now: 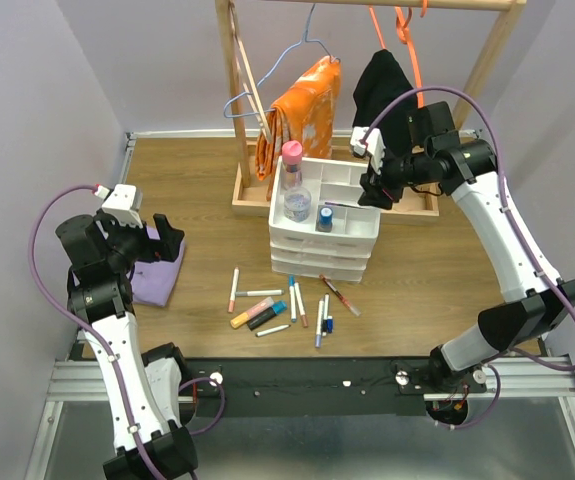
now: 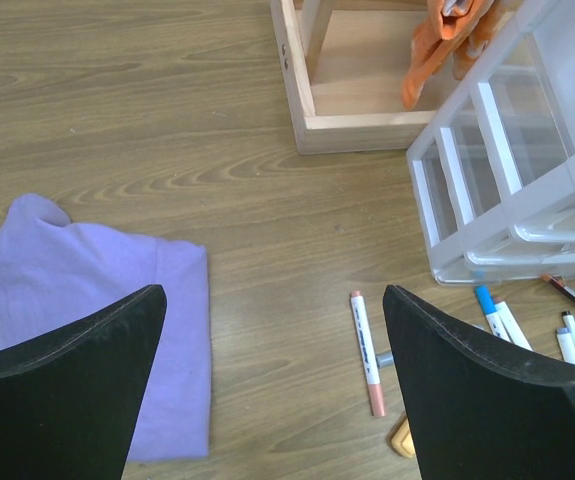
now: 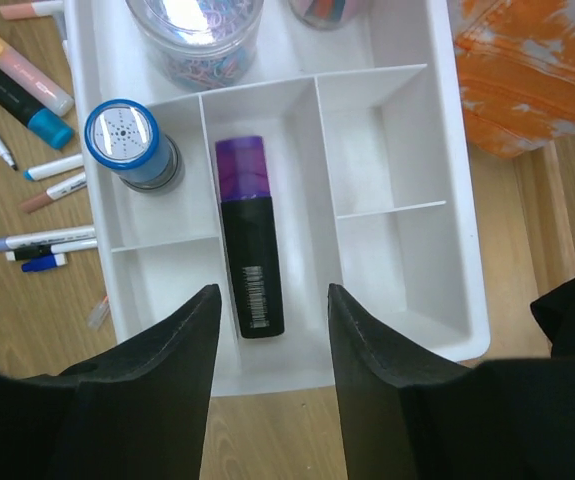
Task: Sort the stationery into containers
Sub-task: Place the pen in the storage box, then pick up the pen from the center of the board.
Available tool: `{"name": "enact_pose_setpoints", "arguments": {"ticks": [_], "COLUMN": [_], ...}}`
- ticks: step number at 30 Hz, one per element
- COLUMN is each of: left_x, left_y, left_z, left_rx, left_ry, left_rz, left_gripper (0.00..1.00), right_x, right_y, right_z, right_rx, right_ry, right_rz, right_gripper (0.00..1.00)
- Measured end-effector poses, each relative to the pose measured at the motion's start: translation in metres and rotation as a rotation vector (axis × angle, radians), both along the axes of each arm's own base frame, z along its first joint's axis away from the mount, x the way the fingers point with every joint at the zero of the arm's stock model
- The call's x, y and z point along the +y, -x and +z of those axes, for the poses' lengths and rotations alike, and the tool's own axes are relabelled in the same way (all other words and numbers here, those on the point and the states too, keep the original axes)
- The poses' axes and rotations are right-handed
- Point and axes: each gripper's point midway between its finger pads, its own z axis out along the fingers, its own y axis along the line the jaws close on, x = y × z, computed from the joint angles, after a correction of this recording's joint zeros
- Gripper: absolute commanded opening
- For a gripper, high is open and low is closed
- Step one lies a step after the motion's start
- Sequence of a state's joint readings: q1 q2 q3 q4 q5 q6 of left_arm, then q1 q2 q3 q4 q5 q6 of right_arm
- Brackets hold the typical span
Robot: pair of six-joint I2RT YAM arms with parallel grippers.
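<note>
White plastic forms the divided tray [image 1: 339, 172], which sits on top of a small drawer unit [image 1: 322, 250] at the middle of the wooden table [image 1: 187, 180]. The right arm rises from its base at the near edge, bends at the elbow on the far right, and folds back inward so that the wrist points down over the tray's right side. The right gripper [image 3: 272, 292] has its fingers [image 3: 167, 380] apart and grips nothing. They straddle the black end of a purple-capped black marker [image 3: 250, 240], which lies flat along the tray's long middle compartment, cap pointing away from the gripper. A blue-capped bottle [image 3: 122, 140] stands in the compartment just left of the marker. A clear jar [image 3: 197, 30] of coloured clips stands in the section beyond. A pink-capped bottle [image 1: 292, 152] stands at the tray's far left corner. The left arm stands upright from its base, forearm angled toward the table's left side. The left gripper [image 2: 274, 295] is spread wide and empty, hanging over the edge of a purple cloth [image 2: 97, 290]. Loose pens and markers [image 1: 277, 305] lie scattered on the table in front of the drawer unit, among them a white pen [image 2: 367, 352] with a pink tip. Behind the tray stands a wooden rack base [image 2: 357, 110], with an orange garment [image 1: 302, 110] hanging above it.
</note>
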State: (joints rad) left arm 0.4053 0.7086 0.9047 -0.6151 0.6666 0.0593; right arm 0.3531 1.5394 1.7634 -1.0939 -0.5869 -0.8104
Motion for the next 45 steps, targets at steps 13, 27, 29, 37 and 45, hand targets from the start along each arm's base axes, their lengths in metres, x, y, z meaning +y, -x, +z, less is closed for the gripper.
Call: {"name": "enact_pose_setpoints", "arguments": {"ticks": [13, 27, 29, 37, 45], "left_x": [-0.006, 0.009, 0.012, 0.004, 0.004], "left_y": [0.005, -0.014, -0.016, -0.012, -0.009], "left_z": [-0.006, -0.01, -0.007, 0.017, 0.018], "left_rx": [0.023, 0.082, 0.078, 0.01, 0.009], "left_ry": [-0.023, 0.059, 0.06, 0.027, -0.021], "left_rz": [-0.061, 0.052, 0.077, 0.093, 0.106], "left_gripper": [0.99, 0.99, 0.99, 0.99, 0.99], "right_x": [0.045, 0.184, 0.193, 0.21, 0.206], "right_y": [0.091, 0.193, 0.194, 0.19, 0.193], "right_z": [0.023, -0.087, -0.108, -0.167, -0.232], "right_rx": [-0.058, 0.13, 0.155, 0.142, 0.141], "right_ry": [-0.014, 0.153, 0.184, 0.258, 0.347], "right_rz": [0.314, 0.619, 0.63, 0.684, 0.722], "right_gripper": [0.53, 0.46, 0.45, 0.42, 0.41]}}
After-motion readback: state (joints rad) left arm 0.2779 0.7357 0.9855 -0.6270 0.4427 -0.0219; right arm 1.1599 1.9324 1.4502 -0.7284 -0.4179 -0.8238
